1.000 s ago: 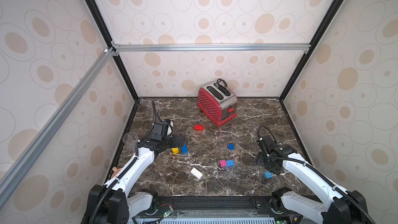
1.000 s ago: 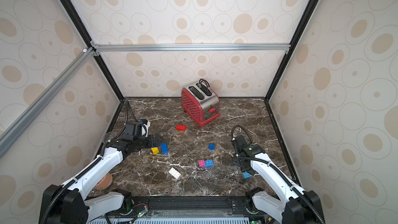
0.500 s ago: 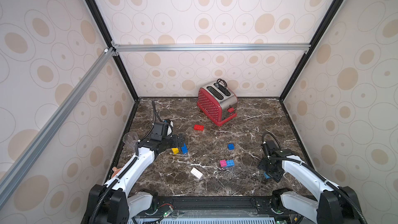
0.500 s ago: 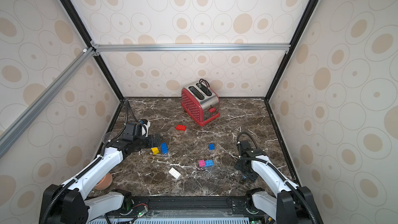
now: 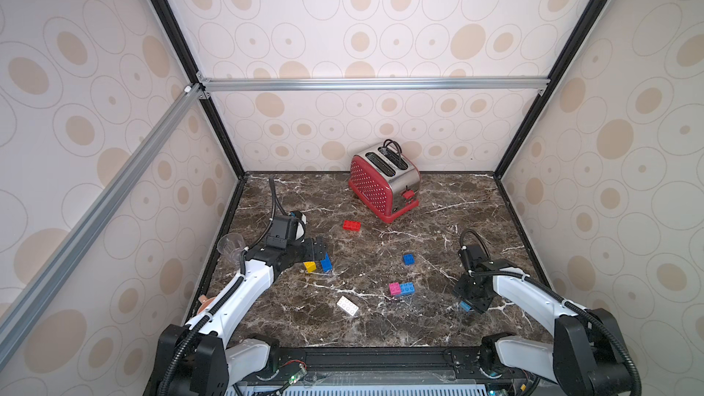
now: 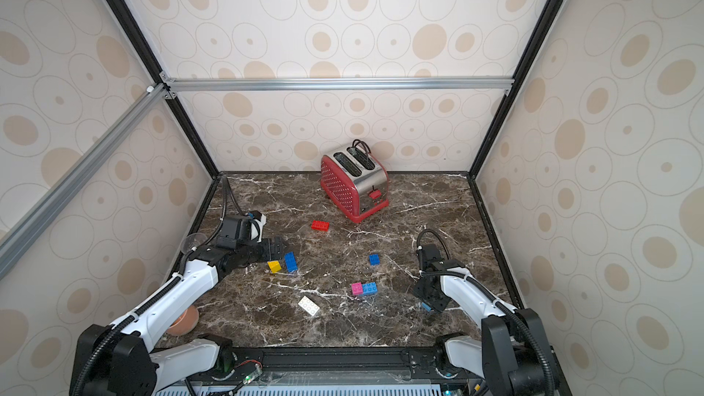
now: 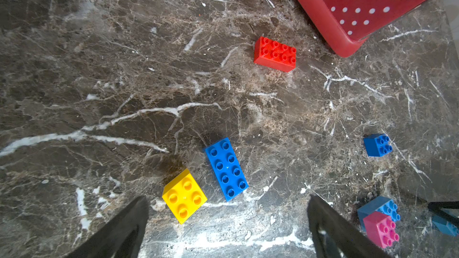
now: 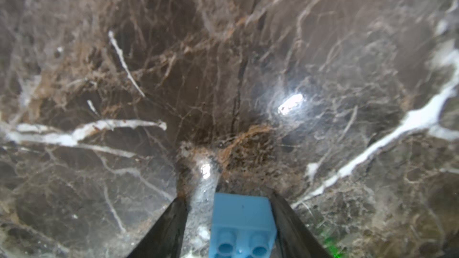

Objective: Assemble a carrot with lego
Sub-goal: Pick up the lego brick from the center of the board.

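Observation:
Loose lego lies on the marble table (image 5: 381,333); no carrot is in view. My left gripper (image 5: 318,246) (image 7: 228,197) hovers open just behind a yellow brick (image 5: 310,266) (image 7: 184,196) and a long blue brick (image 5: 326,262) (image 7: 226,168), holding nothing. My right gripper (image 5: 470,304) (image 8: 227,196) is low at the front right, its jaws around a light blue brick (image 5: 464,305) (image 8: 242,219). One finger touches that brick; a gap remains at the other. A red brick (image 5: 352,225), a small blue brick (image 5: 408,259), a joined pink-and-blue pair (image 5: 400,288) and a white brick (image 5: 347,305) lie between the arms.
A red toaster (image 5: 384,184) stands at the back centre. A clear plastic cup (image 5: 230,247) sits at the left edge behind my left arm, and an orange object (image 6: 183,320) lies under that arm. Patterned walls close in three sides.
My right gripper has dropped toward the front over the light blue brick, and its jaws have narrowed around it. The left arm has not moved.

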Controlling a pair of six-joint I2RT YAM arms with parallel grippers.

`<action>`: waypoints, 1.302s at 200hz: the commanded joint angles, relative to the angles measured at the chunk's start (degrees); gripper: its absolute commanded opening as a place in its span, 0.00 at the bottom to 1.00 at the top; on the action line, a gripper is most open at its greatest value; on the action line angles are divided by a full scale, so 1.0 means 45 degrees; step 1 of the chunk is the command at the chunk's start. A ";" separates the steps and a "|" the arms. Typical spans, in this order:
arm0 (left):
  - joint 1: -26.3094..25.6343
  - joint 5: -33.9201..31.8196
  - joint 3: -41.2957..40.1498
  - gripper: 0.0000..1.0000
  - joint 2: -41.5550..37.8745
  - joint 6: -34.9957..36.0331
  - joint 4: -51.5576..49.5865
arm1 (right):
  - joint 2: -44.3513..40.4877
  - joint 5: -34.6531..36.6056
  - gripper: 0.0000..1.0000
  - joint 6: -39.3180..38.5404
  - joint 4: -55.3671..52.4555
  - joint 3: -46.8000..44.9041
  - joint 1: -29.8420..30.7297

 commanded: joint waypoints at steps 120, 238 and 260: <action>-0.0068 -0.0053 0.0259 0.99 0.0155 0.0000 -0.0067 | -0.1662 -0.0149 0.45 0.0046 -0.1149 -0.0488 -0.0082; -0.0068 0.0219 0.0261 0.99 0.0221 0.0009 -0.0126 | -0.1071 -0.1997 0.21 -0.0816 0.0165 0.0098 0.0756; -0.0068 0.0403 0.0310 0.99 0.0384 0.0000 -0.0144 | -0.0455 -0.2571 0.21 -0.1500 0.0665 0.0691 0.1935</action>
